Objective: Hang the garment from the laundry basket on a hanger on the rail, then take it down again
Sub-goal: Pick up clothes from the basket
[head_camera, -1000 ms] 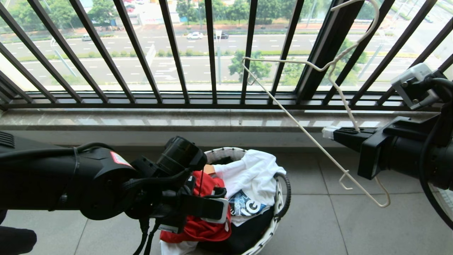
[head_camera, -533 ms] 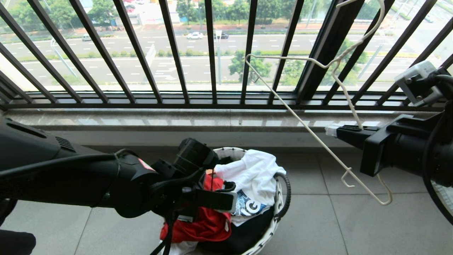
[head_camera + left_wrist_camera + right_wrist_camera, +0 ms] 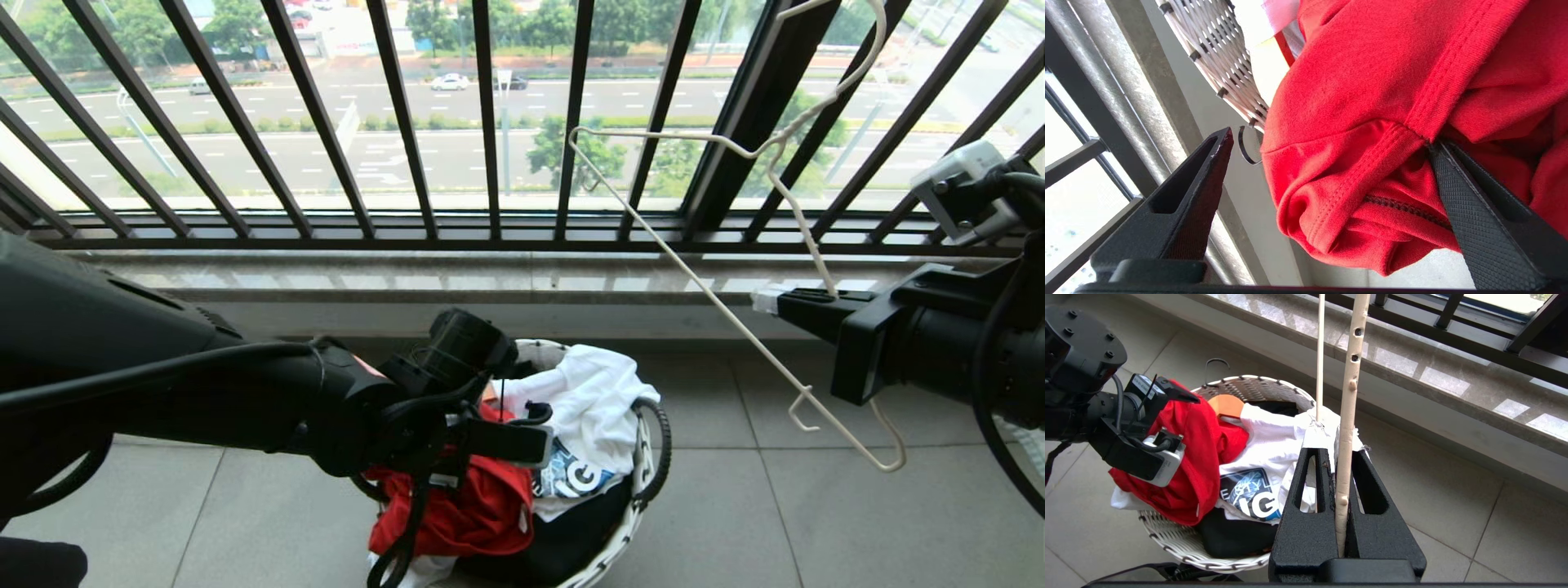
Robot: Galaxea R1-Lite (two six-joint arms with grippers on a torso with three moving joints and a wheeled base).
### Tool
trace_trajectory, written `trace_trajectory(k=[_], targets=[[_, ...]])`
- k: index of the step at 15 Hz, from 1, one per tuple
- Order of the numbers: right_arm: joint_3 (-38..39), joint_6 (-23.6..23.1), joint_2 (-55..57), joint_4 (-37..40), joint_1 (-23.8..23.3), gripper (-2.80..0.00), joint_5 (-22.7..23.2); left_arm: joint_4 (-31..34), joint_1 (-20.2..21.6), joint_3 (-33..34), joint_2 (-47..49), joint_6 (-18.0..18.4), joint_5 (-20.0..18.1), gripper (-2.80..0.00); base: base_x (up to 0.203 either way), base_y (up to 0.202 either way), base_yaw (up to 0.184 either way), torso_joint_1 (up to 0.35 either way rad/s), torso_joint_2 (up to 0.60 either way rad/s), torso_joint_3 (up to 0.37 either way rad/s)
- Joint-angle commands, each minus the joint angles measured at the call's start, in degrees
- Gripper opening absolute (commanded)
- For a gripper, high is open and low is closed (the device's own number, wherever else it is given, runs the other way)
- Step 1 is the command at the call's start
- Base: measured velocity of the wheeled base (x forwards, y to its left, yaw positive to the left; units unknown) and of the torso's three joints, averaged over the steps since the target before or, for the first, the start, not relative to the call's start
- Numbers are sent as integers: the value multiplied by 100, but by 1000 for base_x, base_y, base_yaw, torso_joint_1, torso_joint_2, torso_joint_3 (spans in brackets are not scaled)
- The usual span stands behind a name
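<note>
The red garment (image 3: 482, 510) lies bunched on the left side of the white woven laundry basket (image 3: 622, 531) on the floor. My left gripper (image 3: 490, 457) reaches down into the basket. In the left wrist view it (image 3: 1331, 141) stands open, with a hemmed fold of the garment (image 3: 1355, 122) between its two fingers; one pad touches the cloth. My right gripper (image 3: 763, 300) hangs at the right, shut on one shoulder of the cream wire hanger (image 3: 702, 294), which slants in the air before the window; the right wrist view shows the hanger (image 3: 1349, 375) pinched between the fingertips (image 3: 1331, 445). The rail is out of view.
A white garment with a blue print (image 3: 588, 408) and a black one (image 3: 563, 539) share the basket, with a wooden hanger end (image 3: 1227, 405) at its back. Behind stand a stone sill (image 3: 408, 278) and the black balcony railing (image 3: 490, 122). Grey floor tiles surround the basket.
My left arm has stretched forward and right over the basket, and its jaws have spread wider around the red cloth. The right gripper and hanger have barely shifted.
</note>
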Motion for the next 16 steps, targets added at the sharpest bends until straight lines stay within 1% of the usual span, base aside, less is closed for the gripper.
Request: trace_trajectory(k=[1,3,10,11,14,16], targets=[[1,-6,27,-12,1,-280,0,-2,40,-358,69,50,11,0,0,0,0,0,0,0],[1,-6,27,-12,1,-280,0,5,117,-539,65,51,11,0,0,0,0,0,0,0],[1,-15,19,-12,1,-280,0,-78,182,-711,-190,-1,4,0,0,0,0,0,0,0],[1,-15,27,-12,1,-280,0,-241,190,-698,-165,9,3,0,0,0,0,0,0,0],[1,-8,25,-12,1,-280,0,-288,217,-392,-189,36,3,0,0,0,0,0,0,0],[1,-6,18,-12,1,-280,0,-301,217,-328,-165,16,3,0,0,0,0,0,0,0]])
